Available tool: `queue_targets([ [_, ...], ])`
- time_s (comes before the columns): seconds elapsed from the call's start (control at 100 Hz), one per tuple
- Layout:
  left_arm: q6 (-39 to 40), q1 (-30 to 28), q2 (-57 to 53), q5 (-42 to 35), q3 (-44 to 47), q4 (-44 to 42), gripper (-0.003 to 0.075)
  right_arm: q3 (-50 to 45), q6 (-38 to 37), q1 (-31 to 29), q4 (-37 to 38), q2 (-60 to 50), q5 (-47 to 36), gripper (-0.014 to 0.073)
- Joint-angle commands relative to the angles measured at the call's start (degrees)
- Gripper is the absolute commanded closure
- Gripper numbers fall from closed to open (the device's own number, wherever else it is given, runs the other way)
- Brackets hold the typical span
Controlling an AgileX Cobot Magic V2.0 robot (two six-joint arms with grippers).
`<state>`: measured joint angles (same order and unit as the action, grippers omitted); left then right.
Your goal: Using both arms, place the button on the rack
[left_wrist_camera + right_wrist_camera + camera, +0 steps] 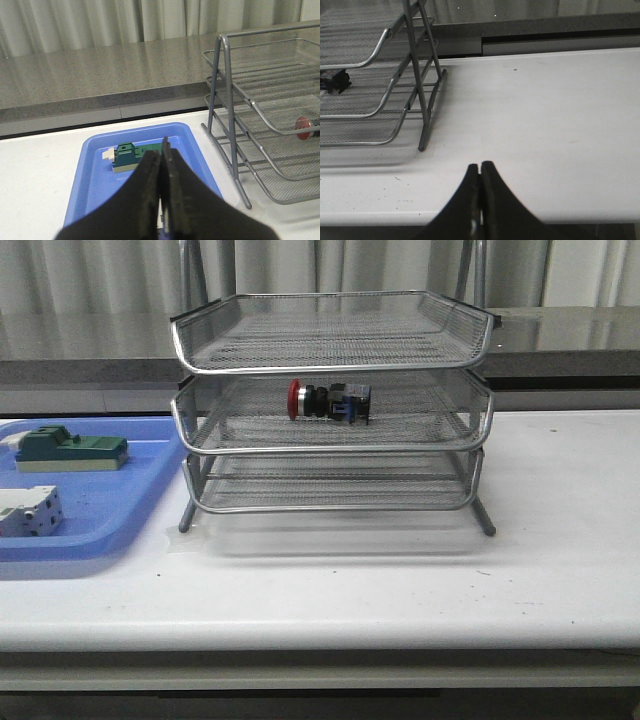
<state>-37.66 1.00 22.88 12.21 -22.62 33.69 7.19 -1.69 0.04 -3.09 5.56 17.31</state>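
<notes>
The button (329, 401), red head to the left and blue block to the right, lies on its side on the middle tier of the silver wire rack (332, 362). Its red head shows in the left wrist view (303, 128) and its dark rear end in the right wrist view (335, 83). The rack also shows in both wrist views (260, 107) (422, 95). My left gripper (161, 150) is shut and empty above the blue tray. My right gripper (480, 167) is shut and empty over the table's front edge, right of the rack. Neither gripper shows in the front view.
A flat blue tray (140, 500) lies left of the rack, with a green block (70, 450) and a white-grey terminal block (28, 512) in it. The green block also shows in the left wrist view (131, 155). A grey counter runs behind the table.
</notes>
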Motion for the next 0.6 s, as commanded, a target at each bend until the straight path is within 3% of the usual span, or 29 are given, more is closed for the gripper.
queue_targets([
  [0.0, 0.6, -0.1, 0.3, -3.9, -1.6, 1.1, 0.074, -0.6, -1.0, 0.0, 1.1, -2.4, -5.6, 0.0654],
  [0.14, 0.6, -0.1, 0.3, -3.9, -1.6, 1.1, 0.074, -3.2, -1.0, 0.0, 1.2, -7.5, -5.8, 0.0654],
  [0.59, 0.6, -0.1, 0.3, -3.9, -1.6, 1.1, 0.074, -8.0, -1.9, 0.0, 1.3, -7.4, -12.0, 0.0654],
])
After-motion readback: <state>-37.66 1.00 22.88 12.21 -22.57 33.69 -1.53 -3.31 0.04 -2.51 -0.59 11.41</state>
